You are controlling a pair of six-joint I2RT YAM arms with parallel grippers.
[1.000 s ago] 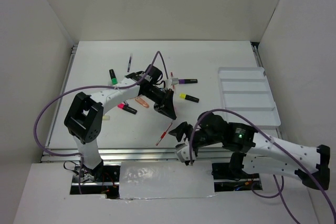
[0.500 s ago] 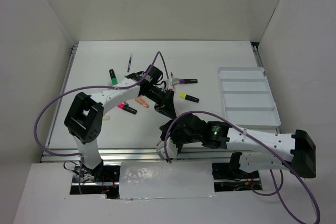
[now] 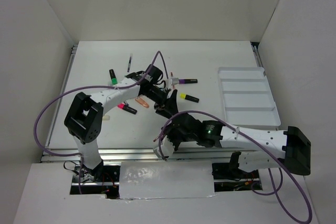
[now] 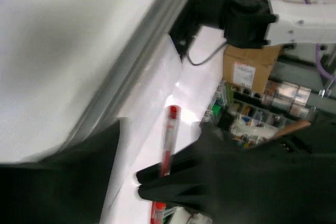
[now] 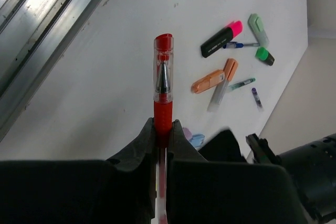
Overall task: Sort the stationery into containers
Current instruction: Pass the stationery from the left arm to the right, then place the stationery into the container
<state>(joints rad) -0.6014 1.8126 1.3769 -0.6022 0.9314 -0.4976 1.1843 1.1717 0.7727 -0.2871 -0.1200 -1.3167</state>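
Reaching further left along the near edge than a second ago, the right fingers (image 5: 142,148) are clamped on the red pen (image 5: 162,77), close to the front rail (image 5: 42,40) of the bench (image 3: 210,61). Bare bench lies between the pen and the white tray (image 3: 244,85) at the right edge. Near the pen, the left fingers (image 4: 58,182) hover, spread apart.
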